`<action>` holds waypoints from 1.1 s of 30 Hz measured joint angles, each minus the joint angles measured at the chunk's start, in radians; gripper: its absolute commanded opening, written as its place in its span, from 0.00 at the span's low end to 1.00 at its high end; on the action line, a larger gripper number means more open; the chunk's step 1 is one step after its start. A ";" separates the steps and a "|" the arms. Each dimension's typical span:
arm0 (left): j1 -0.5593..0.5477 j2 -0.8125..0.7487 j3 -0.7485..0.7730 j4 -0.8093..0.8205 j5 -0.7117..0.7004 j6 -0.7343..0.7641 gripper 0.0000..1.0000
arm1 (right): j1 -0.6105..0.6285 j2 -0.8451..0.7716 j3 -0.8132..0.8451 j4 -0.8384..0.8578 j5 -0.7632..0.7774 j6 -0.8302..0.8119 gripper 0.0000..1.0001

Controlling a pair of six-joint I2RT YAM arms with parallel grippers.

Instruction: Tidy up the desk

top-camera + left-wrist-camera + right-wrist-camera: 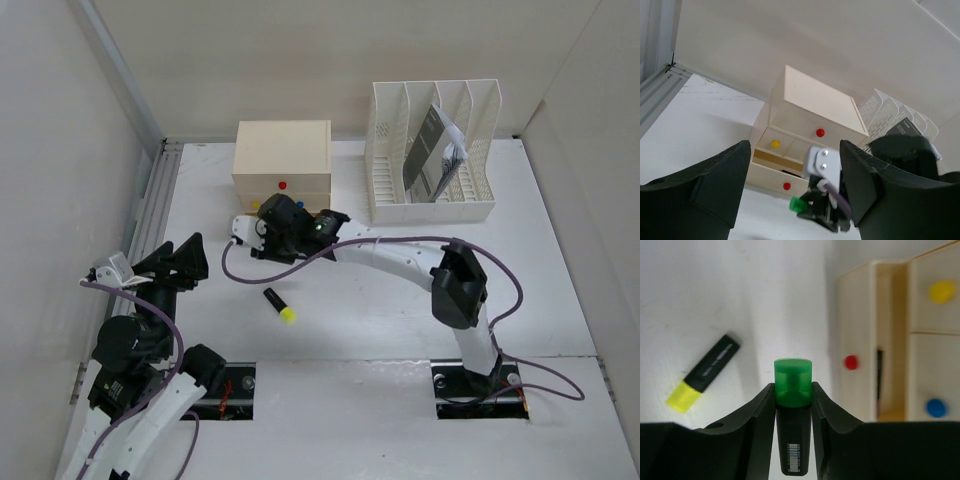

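**A:** What has your right pincer got?

**B:** It is clenched on a green highlighter. One finger sits on each side of the barrel just under the cap, and the cap points away from my wrist.

**A:** And the table?

**B:** It lies under that pincer, white and matte. In the right wrist view it fills the upper left of the frame behind the cap. The highlighter doesn't touch it. In the top view the table takes up the middle of the frame, and my right arm reaches across it to just upper left of centre.

**A:** What else is on it?

**B:** A yellow highlighter with a black barrel lies flat at the left of the wrist frame, apart from my fingers. The beige drawer box stands at the right, with red, yellow and blue knobs facing me. In the left wrist view its lower drawer, the one with a red knob, stands out a little. A white file rack is in the upper right of the top view.

**A:** Your left pincer?

**B:** Released, with its fingers spread wide. It is over the table at the left, aimed at the drawer box.
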 measured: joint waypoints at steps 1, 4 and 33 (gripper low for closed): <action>0.000 0.000 0.000 0.000 0.000 0.000 0.69 | -0.011 0.000 0.029 -0.004 -0.005 -0.032 0.15; 0.000 0.000 0.000 0.000 0.000 0.000 0.69 | -0.041 0.000 0.092 -0.008 -0.007 -0.138 0.14; 0.000 0.000 0.000 0.000 0.000 0.000 0.69 | -0.207 0.123 0.177 -0.013 -0.198 -0.589 0.17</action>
